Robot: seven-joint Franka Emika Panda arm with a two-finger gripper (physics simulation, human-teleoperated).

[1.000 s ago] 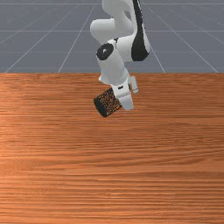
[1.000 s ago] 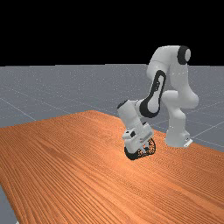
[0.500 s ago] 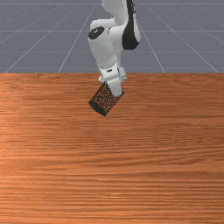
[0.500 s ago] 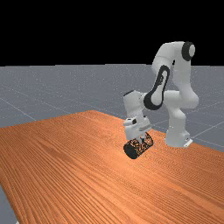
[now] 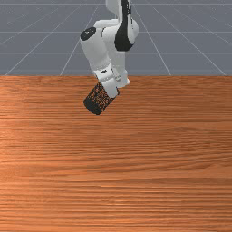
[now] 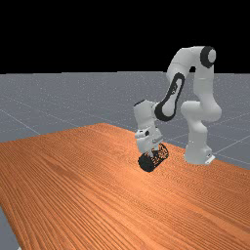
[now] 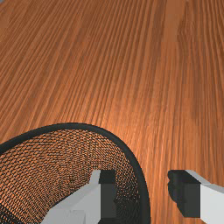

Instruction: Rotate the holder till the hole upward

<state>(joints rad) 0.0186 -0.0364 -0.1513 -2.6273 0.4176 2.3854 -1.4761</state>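
**Wall of the tipped holder (image 5: 97,96) between parted jaws, grasp to be made**

At the front view's left, nearest the viewer, lies the holder's solid dark base (image 5: 94,107). From there the mesh body slants right and far, towards the hand (image 5: 107,85), which partly covers that end. The holder is tipped over on the far half of the table (image 5: 116,172), its hole sideways rather than up; whether it touches the wood all along its side, I cannot tell.

Rightmost comes the mouth. In the wrist view the gripper (image 7: 142,191) is released: one finger (image 7: 108,194) reaches over the inside of the rim (image 7: 105,132), the other (image 7: 189,199) stands outside, with wood showing between it and the rim.

The step in hand looks like lining up a pinch on the wall. The next move calls for settling the wall well between the fingers, closing, then raising the mouth while the base pivots down. A shallow pinch could let the rim slip.
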